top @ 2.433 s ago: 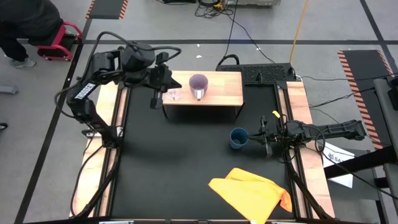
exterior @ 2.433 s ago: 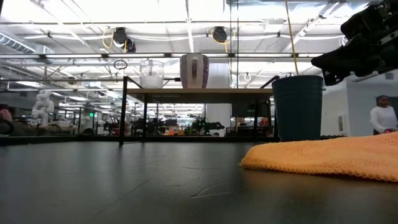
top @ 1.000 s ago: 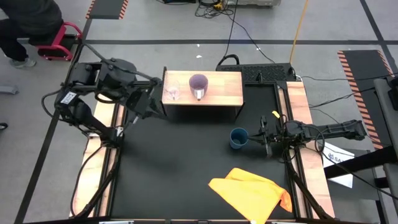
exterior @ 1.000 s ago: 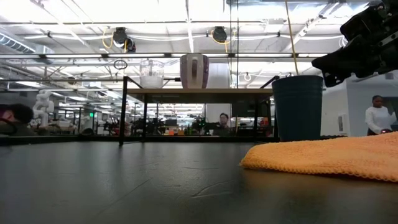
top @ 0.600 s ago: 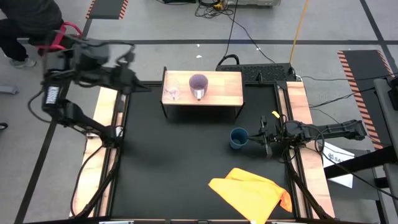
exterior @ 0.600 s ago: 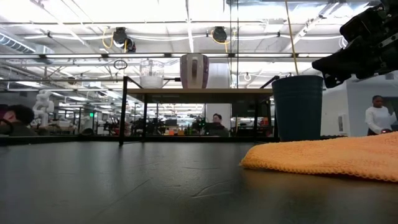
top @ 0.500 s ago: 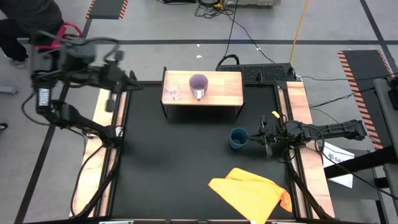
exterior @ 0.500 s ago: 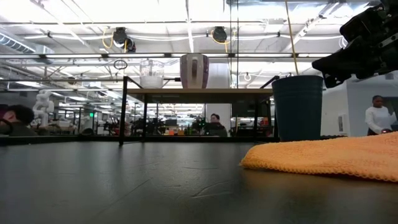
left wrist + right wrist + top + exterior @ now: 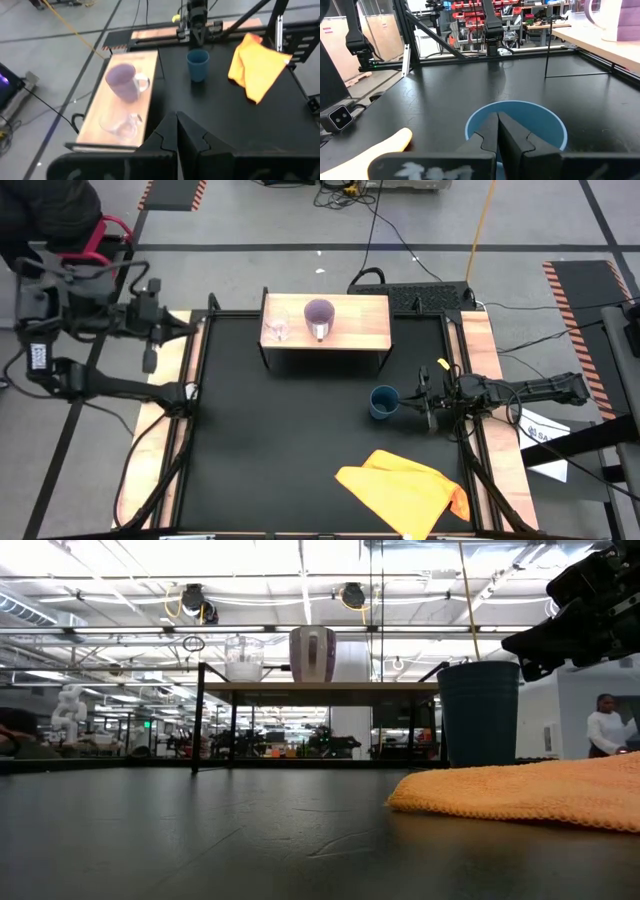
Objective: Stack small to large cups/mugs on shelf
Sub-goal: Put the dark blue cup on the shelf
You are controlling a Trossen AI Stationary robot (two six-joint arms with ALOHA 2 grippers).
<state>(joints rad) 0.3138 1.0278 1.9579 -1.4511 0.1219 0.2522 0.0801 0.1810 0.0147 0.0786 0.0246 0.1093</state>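
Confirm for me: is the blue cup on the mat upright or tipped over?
Upright. The blue cup shows its round open mouth from above, and the low view shows it standing straight on the black mat.

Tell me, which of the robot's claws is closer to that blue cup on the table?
The right. The right gripper sits shut just beside the blue cup, at the table's right side. The left gripper is far off, past the table's left edge, beyond the shelf.

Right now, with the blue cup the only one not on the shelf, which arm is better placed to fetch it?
Right. The right gripper, shut, sits right beside the blue cup; the left gripper is off past the shelf's far end.
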